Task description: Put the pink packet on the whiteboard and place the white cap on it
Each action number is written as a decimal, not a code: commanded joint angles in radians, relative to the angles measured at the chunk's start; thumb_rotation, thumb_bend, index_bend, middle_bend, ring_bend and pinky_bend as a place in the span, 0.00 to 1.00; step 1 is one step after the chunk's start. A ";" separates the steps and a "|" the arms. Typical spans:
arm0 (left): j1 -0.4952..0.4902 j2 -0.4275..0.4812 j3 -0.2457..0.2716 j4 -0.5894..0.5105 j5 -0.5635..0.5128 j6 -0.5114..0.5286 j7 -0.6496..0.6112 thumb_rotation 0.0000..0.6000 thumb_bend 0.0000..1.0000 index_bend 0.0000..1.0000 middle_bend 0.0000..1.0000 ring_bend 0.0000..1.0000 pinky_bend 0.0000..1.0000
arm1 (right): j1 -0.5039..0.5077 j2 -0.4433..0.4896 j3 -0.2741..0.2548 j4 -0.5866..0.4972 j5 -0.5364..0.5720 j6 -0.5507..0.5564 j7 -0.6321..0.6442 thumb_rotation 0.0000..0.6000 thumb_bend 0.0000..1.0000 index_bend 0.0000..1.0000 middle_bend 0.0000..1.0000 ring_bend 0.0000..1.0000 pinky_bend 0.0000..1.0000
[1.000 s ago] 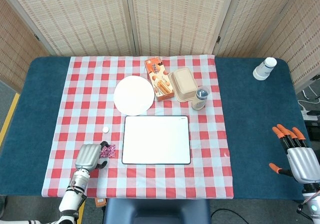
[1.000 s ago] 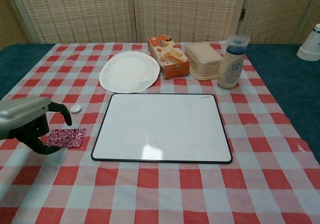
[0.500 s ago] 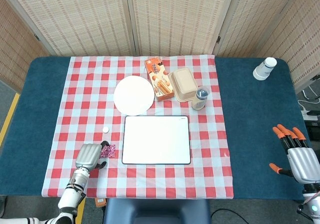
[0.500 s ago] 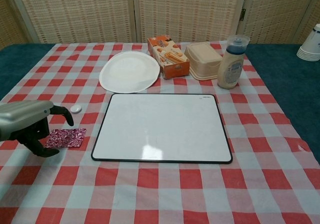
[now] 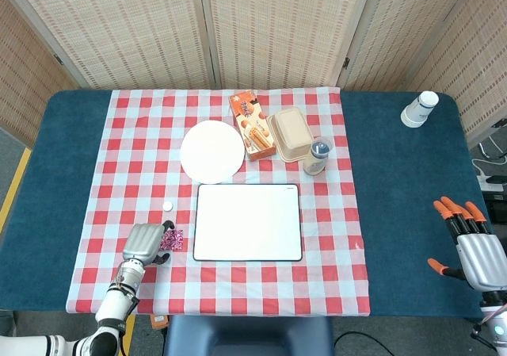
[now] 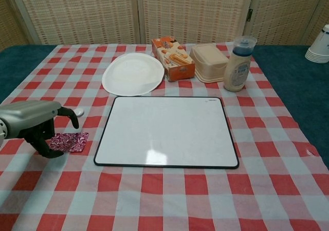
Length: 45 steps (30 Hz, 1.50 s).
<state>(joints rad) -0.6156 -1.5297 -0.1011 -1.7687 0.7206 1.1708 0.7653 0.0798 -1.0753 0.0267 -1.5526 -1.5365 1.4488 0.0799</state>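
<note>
Left hand (image 6: 32, 122) has crept a bit toward the board over the last second, and in the chest view its dark fingers (image 6: 43, 141) now curl down right over the near-left end of the pink packet (image 6: 69, 142). So we're basically at the grab, though we honestly can't tell if it's got hold of the packet yet or is just cupped over it. The packet itself hasn't budged: it's flat on the checked cloth (image 6: 169, 190), just left of the whiteboard (image 6: 167, 131), so nothing is on the board so far.

Pose-wise, the silver back of the hand faces up, wrist coming in low from the near-left corner, fingers hooked downward.

Our right hand (image 5: 478, 254) is parked way off at the near-right over the blue table (image 5: 404, 205), orange-tipped fingers spread, holding nothing.

A little further back, the white cap (image 6: 78, 113) peeks out just behind the left hand, untouched. Beyond the board sit the plate (image 6: 133, 74), snack box (image 6: 172, 58), beige container (image 6: 209, 63) and bottle (image 6: 237, 65).
</note>
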 commanded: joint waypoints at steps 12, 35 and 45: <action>-0.034 -0.022 0.006 0.032 -0.053 0.005 0.037 1.00 0.25 0.29 1.00 1.00 1.00 | 0.000 0.000 0.002 0.000 0.003 0.000 0.001 1.00 0.00 0.07 0.03 0.00 0.05; -0.062 -0.027 0.014 0.051 -0.099 0.003 0.026 1.00 0.25 0.30 1.00 1.00 1.00 | 0.001 -0.002 0.003 0.002 0.005 -0.002 -0.001 1.00 0.00 0.07 0.03 0.00 0.05; -0.065 -0.036 0.020 0.069 -0.101 0.008 0.022 1.00 0.25 0.35 1.00 1.00 1.00 | 0.001 -0.003 0.004 0.002 0.007 -0.002 -0.003 1.00 0.00 0.07 0.03 0.00 0.05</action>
<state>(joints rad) -0.6808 -1.5651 -0.0816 -1.6999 0.6192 1.1790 0.7873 0.0807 -1.0778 0.0308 -1.5510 -1.5294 1.4464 0.0765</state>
